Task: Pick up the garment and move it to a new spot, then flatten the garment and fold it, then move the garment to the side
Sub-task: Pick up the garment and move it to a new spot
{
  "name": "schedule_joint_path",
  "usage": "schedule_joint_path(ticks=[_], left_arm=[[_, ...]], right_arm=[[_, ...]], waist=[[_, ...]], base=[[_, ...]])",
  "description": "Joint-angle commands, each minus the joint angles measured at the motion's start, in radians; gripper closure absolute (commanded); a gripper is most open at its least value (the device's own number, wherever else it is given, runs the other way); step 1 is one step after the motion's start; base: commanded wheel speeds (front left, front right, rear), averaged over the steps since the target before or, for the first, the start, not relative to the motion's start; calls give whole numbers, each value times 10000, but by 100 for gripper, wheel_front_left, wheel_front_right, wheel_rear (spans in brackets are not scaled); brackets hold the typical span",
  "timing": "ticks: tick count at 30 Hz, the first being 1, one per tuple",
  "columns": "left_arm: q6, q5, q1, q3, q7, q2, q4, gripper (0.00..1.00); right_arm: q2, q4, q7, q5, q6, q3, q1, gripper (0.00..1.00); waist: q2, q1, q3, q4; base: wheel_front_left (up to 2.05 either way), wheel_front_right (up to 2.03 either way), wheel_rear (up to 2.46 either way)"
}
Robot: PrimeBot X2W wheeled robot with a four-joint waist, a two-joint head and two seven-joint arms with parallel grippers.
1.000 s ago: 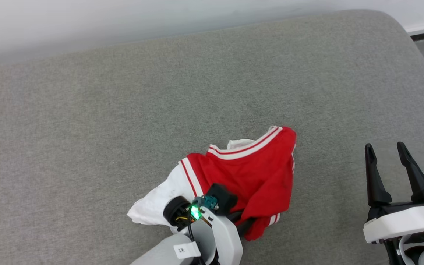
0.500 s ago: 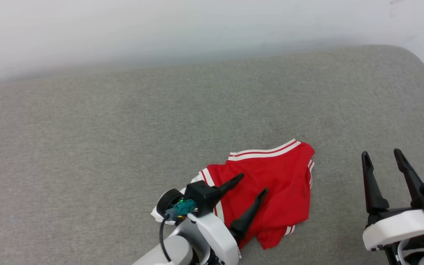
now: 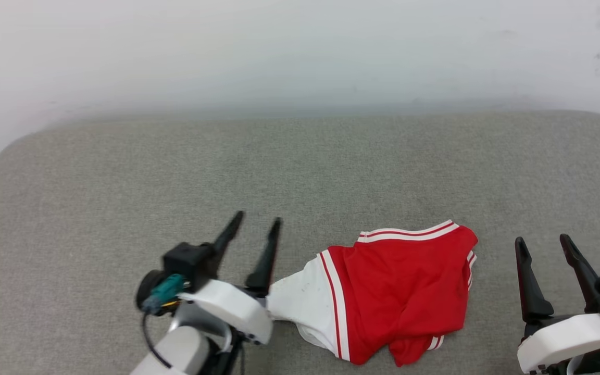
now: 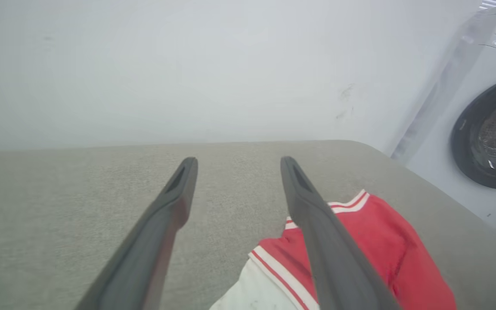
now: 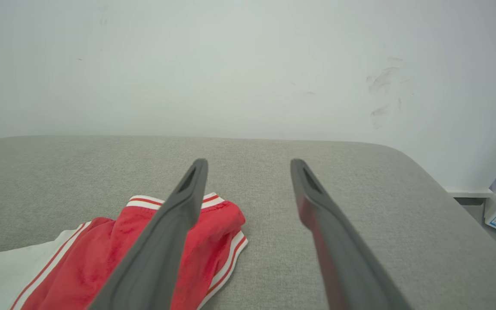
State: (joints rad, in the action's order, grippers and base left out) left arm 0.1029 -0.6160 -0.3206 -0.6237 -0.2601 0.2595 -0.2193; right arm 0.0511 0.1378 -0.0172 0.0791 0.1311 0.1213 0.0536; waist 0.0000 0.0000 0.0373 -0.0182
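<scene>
Left gripper (image 3: 258, 217) and right gripper (image 3: 541, 239), both spread and empty, flanking the crumpled garment (image 3: 399, 291).
Fingers of each stand moderately apart; the left is just beside the white sleeve, the right near the red side. The garment lies bunched on a grey fabric surface (image 3: 123, 182) before a white wall (image 3: 300, 52), a washing machine (image 4: 489, 129) past its right end.
</scene>
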Motion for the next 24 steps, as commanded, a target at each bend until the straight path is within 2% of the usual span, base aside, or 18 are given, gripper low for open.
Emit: schedule_joint_path(ticks=[1,8,13,24], left_arm=[[137,91,313,388,-66,105,143,0],[452,421,1487,2081,-61,400,510,0],[499,644,2151,2869,-62,544,744,0],[205,963,2475,2974,-63,542,634,0]], right_arm=[[-13,37,-31,38,-7,18,155,0],[-13,9,-126,241,-7,3,352,0],[-13,-51,-166,304,-7,2,467,0],[-13,-259,-149,224,-7,-24,389,0]], waist=[[0,0,-114,115],[0,0,-375,296],[0,0,-479,368],[0,0,-584,445]], base=[[0,0,0],[0,0,0],[0,0,0],[0,0,0]])
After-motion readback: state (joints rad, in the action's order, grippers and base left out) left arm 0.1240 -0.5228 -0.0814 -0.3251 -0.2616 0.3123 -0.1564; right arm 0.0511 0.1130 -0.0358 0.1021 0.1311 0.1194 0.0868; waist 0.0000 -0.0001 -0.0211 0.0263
